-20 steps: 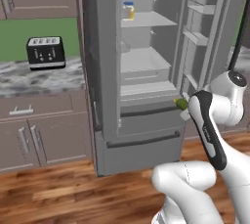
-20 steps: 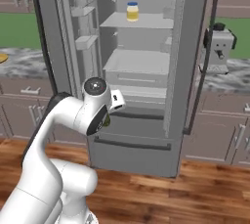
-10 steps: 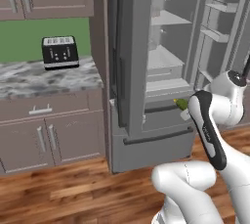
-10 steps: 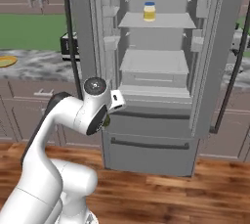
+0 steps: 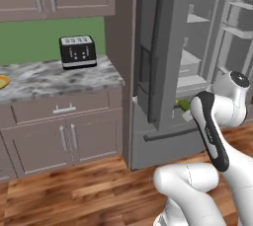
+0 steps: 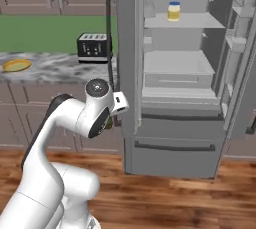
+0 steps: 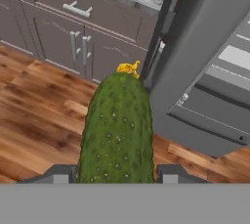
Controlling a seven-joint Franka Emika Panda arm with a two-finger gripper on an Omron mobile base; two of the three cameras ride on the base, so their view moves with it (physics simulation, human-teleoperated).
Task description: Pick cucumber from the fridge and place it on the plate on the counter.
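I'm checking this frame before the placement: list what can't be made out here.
- Gripper: hand view, fingertips mostly behind the cucumber; left base view, the forearm hides it.
- Plate: left base view, cut off by the left edge.
- Jar on the fridge shelf: right base view, too small to read.

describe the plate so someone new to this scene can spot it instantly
Start at the tall grey steel-look fridge and follow the grey and white marbled stone counter away from it, past the black four-slot toaster. Near the far end lies the small round shallow plate. Its orange-yellow rim and flat, low shape set it apart from the boxy dark toaster.
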